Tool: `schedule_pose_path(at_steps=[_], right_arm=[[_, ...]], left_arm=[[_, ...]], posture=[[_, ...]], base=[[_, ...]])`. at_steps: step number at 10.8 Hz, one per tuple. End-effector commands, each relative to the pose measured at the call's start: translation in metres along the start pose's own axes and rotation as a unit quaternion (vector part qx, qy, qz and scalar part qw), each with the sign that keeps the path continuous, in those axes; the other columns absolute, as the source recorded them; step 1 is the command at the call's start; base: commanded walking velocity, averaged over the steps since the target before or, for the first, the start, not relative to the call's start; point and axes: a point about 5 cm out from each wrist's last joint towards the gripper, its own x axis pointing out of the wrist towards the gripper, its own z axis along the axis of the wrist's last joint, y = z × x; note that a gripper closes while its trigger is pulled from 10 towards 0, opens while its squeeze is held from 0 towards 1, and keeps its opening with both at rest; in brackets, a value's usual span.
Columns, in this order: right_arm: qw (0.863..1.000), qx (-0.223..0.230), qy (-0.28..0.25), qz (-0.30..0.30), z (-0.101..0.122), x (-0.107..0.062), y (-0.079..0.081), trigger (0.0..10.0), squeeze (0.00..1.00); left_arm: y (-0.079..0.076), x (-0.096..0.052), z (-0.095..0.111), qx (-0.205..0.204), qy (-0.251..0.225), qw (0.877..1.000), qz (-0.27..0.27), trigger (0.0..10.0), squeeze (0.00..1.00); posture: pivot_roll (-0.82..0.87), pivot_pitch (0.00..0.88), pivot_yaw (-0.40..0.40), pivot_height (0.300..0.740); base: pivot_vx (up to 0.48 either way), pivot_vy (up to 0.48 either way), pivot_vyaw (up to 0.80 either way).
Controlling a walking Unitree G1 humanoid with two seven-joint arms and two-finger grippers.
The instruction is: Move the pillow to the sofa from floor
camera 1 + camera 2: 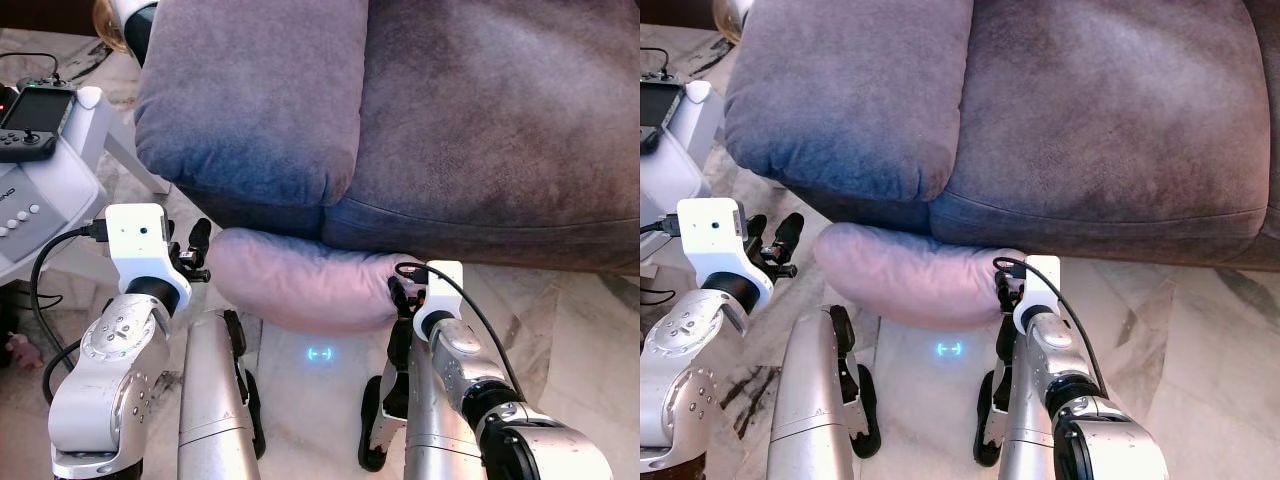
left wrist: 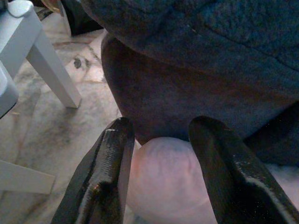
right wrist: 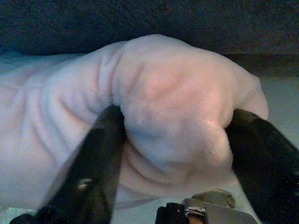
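One pillow: soft pale pink plush cushion (image 1: 300, 280), on marble floor (image 1: 560, 330) against grey velvet sofa (image 1: 480, 130).
Right gripper (image 3: 175, 140): fingers pinching pillow's end.
Left gripper (image 2: 161, 154): fingers apart, probably not touching pillow.

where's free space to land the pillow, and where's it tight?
Free: the broad sofa seat cushion right of the seam, and the padded arm left of it, both bare. Bare floor lies to the robot's right. Tight: the pillow sits wedged at the sofa base, right tool clamped on its end, left tool open at the other.
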Motion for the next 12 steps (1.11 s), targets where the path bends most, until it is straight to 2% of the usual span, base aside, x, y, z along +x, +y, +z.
schedule_pose_path(at_steps=[1,7,9,12], right_arm=[[0.999,-0.004,0.04,0.014,-0.023,-0.005,0.006,0.0,0.0],[0.999,-0.017,0.037,0.018,-0.021,-0.004,0.009,0.0,0.0],[0.999,-0.025,0.02,0.026,-0.01,0.0,0.013,0.0,0.0],[0.998,-0.029,-0.021,0.044,0.013,0.005,0.02,0.0,0.0]], left_arm=[[-0.001,-0.005,0.001,-0.001,0.002,1.0,-0.003,10.0,0.0],[-0.001,-0.001,-0.002,-0.003,0.004,1.0,-0.001,10.0,0.0],[0.0,0.007,-0.003,-0.004,-0.002,1.0,0.002,10.0,0.0],[0.002,0.022,-0.004,-0.006,-0.018,1.0,0.007,10.0,0.0]], posture=[[0.27,0.481,0.013,0.526],[0.26,0.462,0.006,0.526],[0.25,0.432,-0.004,0.526],[0.23,0.33,-0.025,0.526]], base=[[0.0,0.0,0.0],[0.0,0.0,0.0],[0.0,0.0,0.0],[0.0,0.0,0.0]])
